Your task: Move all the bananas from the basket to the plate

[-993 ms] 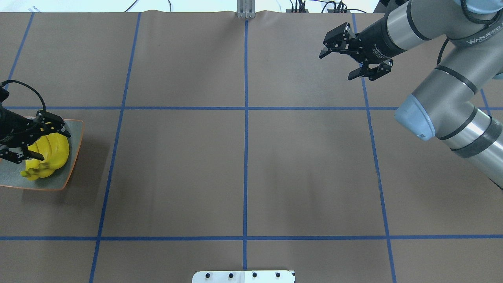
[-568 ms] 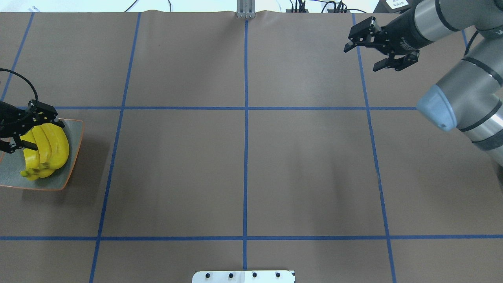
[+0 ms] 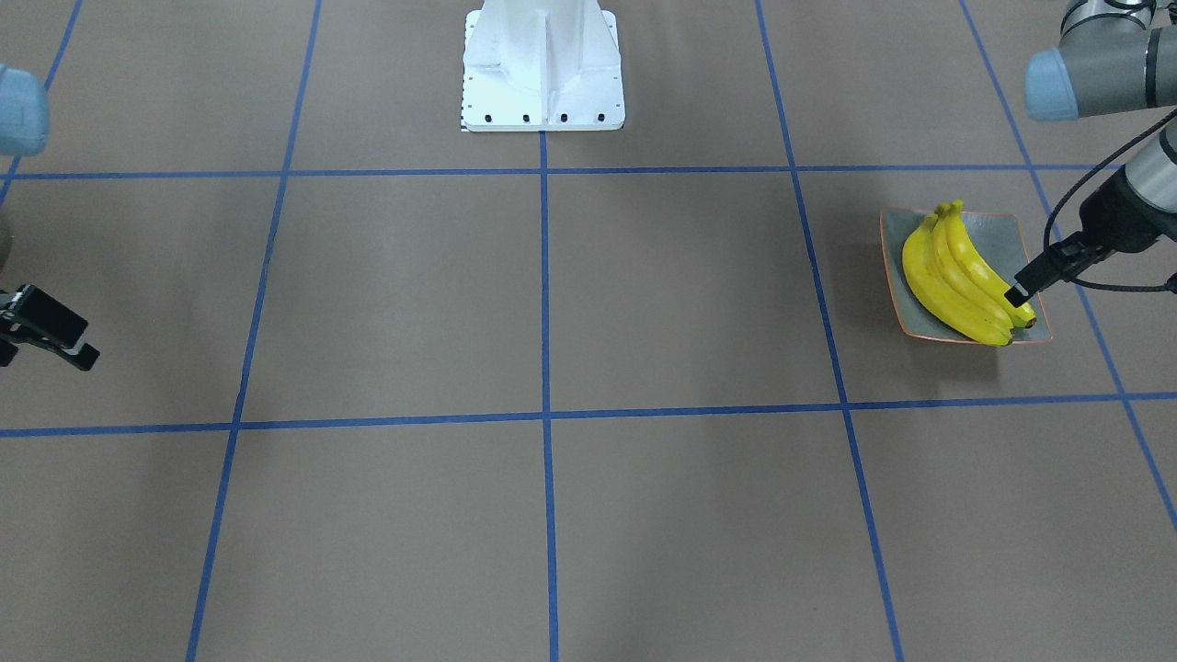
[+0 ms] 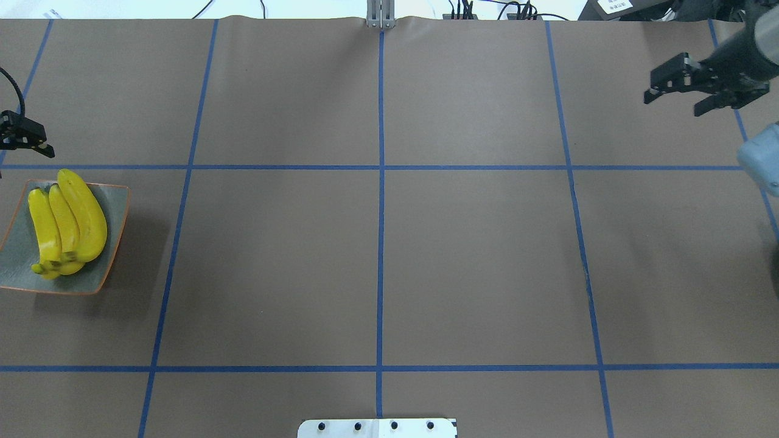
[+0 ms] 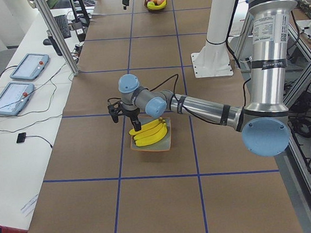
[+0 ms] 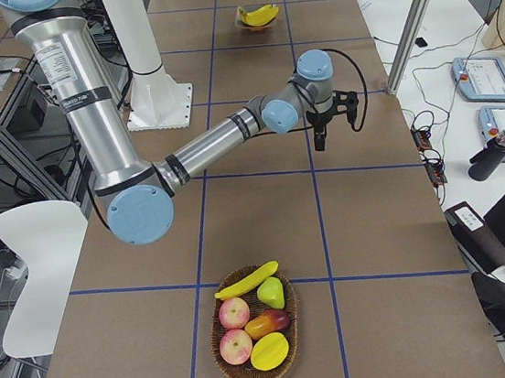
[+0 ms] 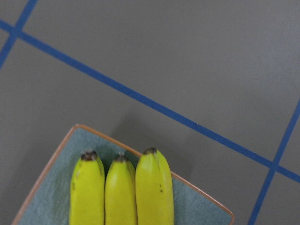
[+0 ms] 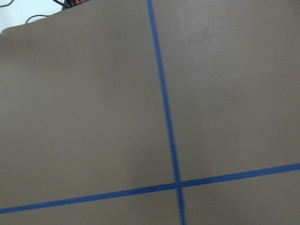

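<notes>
I have silver-grey tubular metal arms point(image 5: 198, 106) with pale blue round joint caps point(image 5: 262, 138) and black bands. At upper right is a white lettered label point(image 5: 270, 30). My black two-finger right gripper point(image 4: 672, 104), thin black cable point(image 3: 1094, 181) and white bolted pedestal point(image 3: 542, 64) complete me.

We see a brown table point(image 4: 274, 261) gridded with blue tape point(image 4: 381, 182). A white bench point(image 5: 5, 146) stands beside the table, a white chair point(image 6: 36, 262) opposite it.
</notes>
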